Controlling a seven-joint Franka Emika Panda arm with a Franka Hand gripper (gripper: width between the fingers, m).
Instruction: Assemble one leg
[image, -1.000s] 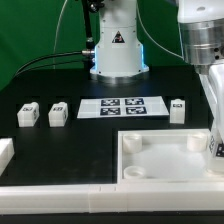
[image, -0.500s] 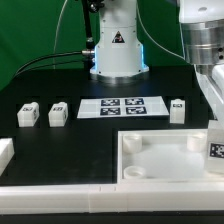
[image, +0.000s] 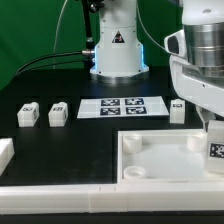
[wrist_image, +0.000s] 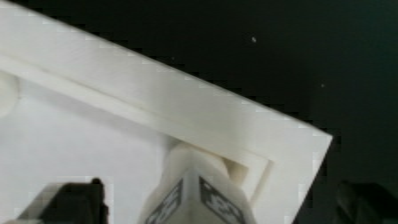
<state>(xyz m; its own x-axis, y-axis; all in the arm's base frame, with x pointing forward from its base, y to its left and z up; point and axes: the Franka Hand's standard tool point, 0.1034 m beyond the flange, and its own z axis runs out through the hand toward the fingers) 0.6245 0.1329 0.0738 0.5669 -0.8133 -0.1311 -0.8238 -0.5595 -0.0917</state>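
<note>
One leg (image: 216, 150), a small white block with a tag, stands at the corner of the large white panel (image: 160, 160) at the exterior view's right edge. In the wrist view the leg (wrist_image: 199, 195) stands upright by the panel's corner rim (wrist_image: 214, 110). My gripper (image: 213, 135) hangs right over this leg. Its dark fingers (wrist_image: 71, 205) stand wide on either side of the leg with gaps, so the gripper (wrist_image: 214, 212) is open. Three more legs lie on the black table: two at the left (image: 27, 114) (image: 57, 114), and one at the right (image: 177, 110).
The marker board (image: 122, 106) lies mid-table in front of the robot base (image: 117, 50). A white block (image: 5, 152) sits at the exterior view's left edge, and a white rail (image: 90, 197) runs along the front.
The hand has turned about its wrist and opened over the leg at the panel's corner. The leg has barely moved; the other legs have not moved.
</note>
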